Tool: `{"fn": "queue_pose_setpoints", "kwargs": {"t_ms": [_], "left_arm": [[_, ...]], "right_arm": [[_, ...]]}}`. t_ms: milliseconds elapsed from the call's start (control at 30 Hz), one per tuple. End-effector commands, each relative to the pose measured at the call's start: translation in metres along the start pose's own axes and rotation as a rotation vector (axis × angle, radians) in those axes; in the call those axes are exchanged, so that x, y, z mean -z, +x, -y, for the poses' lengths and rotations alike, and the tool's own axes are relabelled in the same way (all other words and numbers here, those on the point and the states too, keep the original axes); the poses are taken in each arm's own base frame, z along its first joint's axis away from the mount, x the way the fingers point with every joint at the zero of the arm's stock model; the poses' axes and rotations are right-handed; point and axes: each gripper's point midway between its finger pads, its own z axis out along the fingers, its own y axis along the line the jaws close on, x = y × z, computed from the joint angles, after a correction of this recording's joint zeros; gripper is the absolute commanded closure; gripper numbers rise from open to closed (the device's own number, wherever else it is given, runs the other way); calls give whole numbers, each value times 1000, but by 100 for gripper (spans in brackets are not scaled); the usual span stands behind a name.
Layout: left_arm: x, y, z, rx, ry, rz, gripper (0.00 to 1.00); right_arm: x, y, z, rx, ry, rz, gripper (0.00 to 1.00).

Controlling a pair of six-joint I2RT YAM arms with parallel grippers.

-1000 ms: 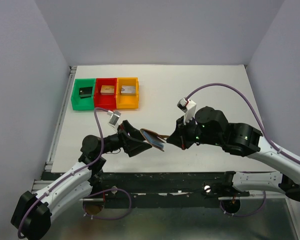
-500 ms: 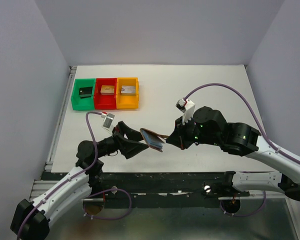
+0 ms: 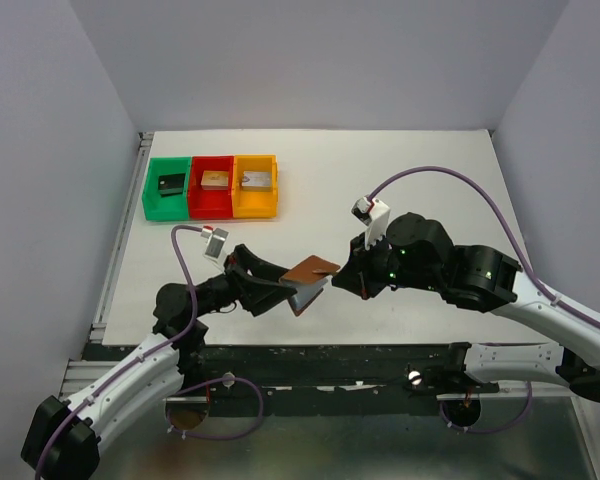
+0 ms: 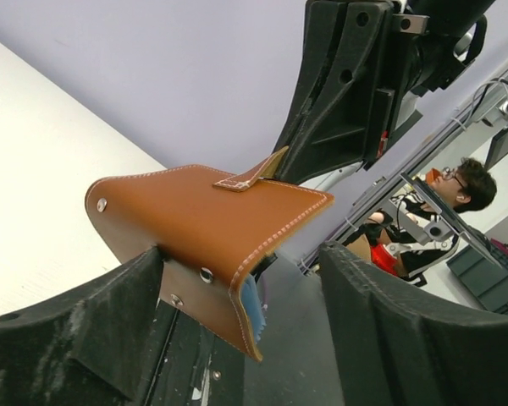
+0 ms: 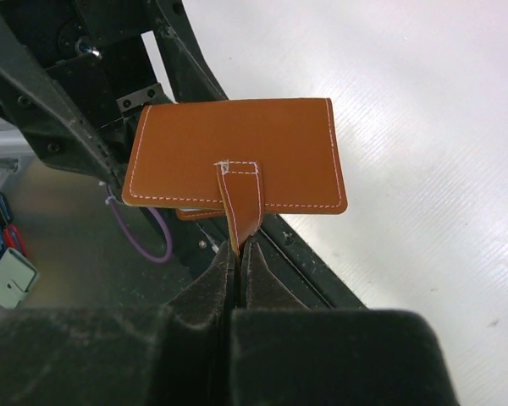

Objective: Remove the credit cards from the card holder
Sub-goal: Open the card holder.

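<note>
Pinching the snap tab tight in my right gripper, I hold the wallet aloft at the six o'clock edge of the table. My left gripper, at its nine o'clock, gapes wide around the lower flap. I'm opening it, I judge; next, clamp that flap and spread until the cards come reachable.

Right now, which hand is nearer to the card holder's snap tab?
Right. The right hand is pinched shut on the snap tab; the left hand stands open around the body of the card holder, clear of the tab.
</note>
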Motion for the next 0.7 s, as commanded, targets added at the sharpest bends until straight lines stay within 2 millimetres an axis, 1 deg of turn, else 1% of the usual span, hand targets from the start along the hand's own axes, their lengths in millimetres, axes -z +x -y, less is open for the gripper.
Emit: {"fn": "queue_pose_setpoints", "kwargs": {"t_ms": [0,133,167,233,333,467,500,533,667], "left_arm": [[0,2,8,-49,58,-12,23],[-1,4,6,-57,54,-38,36],[-1,5,6,-56,55,-43,38],[-2,6,4,-54,50,-50,40],[-1,8,2,-54,46,-56,47],[-2,9,3,-53,45,-72,60],[-3,8,4,-54,49,-76,65],[-3,9,4,-50,49,-85,67],[-6,13,11,-29,72,-152,80]], "right_arm": [[4,-9,-10,4,-47,28,99],[6,-11,-11,3,-48,33,100],[5,-11,-10,2,-47,32,100],[7,-9,-16,0,-77,19,100],[9,-12,-21,-2,-100,24,100],[11,-11,-26,11,-126,11,100],[11,-12,-26,17,-127,7,100],[12,-11,-27,23,-129,4,100],[17,-8,-23,56,-113,-15,98]]}}
